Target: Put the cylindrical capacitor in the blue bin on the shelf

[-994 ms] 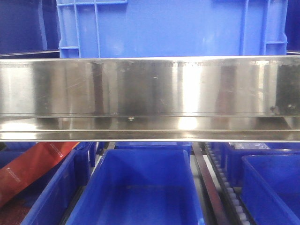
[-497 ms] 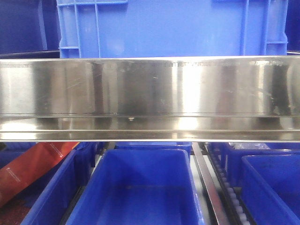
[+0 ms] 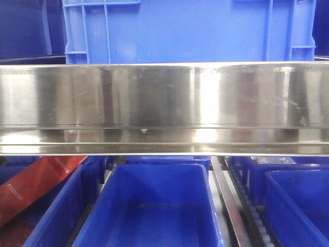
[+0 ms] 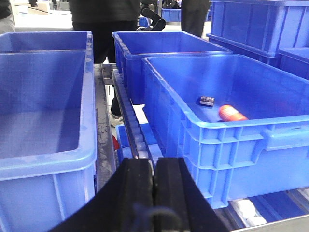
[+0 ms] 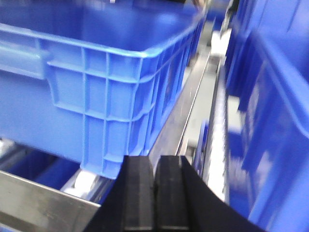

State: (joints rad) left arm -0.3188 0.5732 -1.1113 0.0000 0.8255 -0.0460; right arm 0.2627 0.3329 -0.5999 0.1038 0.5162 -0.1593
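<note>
The shelf's steel front rail spans the front view, with a blue bin above it and an open blue bin below. In the left wrist view a blue bin on the roller track holds a small dark stubby piece with pale marks. It looks like the cylindrical capacitor, though it is too small to be sure. Beside it lies an orange-red cylinder. My left gripper is shut and empty, low between two bins. My right gripper is shut and empty beside a blue bin.
Another large blue bin stands left of the left gripper, and more bins sit behind. A red strip lies in the lower-left bin. White rollers run between bins. A steel rail edge is below the right gripper.
Only the dark reflections on the steel rail shift slightly at the right. The bins have not moved.
</note>
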